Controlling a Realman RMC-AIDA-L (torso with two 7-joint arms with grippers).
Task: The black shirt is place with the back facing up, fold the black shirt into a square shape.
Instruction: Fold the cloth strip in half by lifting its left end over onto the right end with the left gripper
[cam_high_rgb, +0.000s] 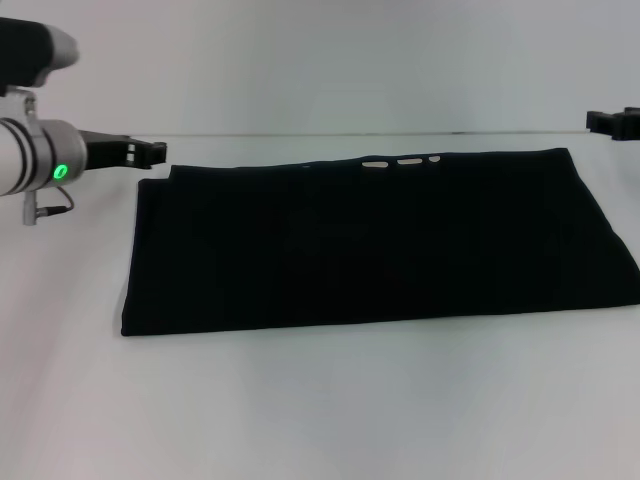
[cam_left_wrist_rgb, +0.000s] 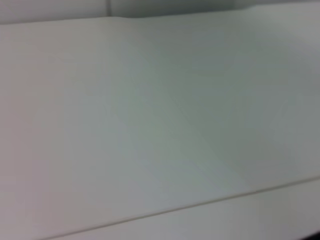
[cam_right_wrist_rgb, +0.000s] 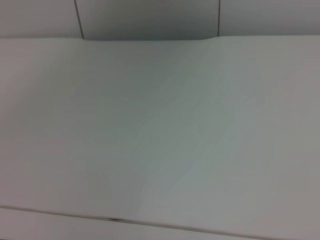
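The black shirt (cam_high_rgb: 375, 240) is seen in the head view laid flat on the white table (cam_high_rgb: 320, 410), folded into a long, wide band that stretches across most of the table's width. Its near edge runs straight, while the right end is slightly longer and reaches almost to the picture's right border. Along the far edge, near the middle, a few small pale gaps are visible where the fabric layers do not quite meet.

The left gripper (cam_high_rgb: 150, 152) is held just beyond the shirt's far left corner, above the table and apart from the fabric; nothing is held in it, and whether its fingers are parted or closed cannot be told. A green light is lit on the left arm's wrist. The right gripper (cam_high_rgb: 612, 122) is seen only partly at the right border, beyond the shirt's far right corner and clear of it; its state cannot be told either.

Plain white surfaces with grey panels along the top are shown in both wrist views.
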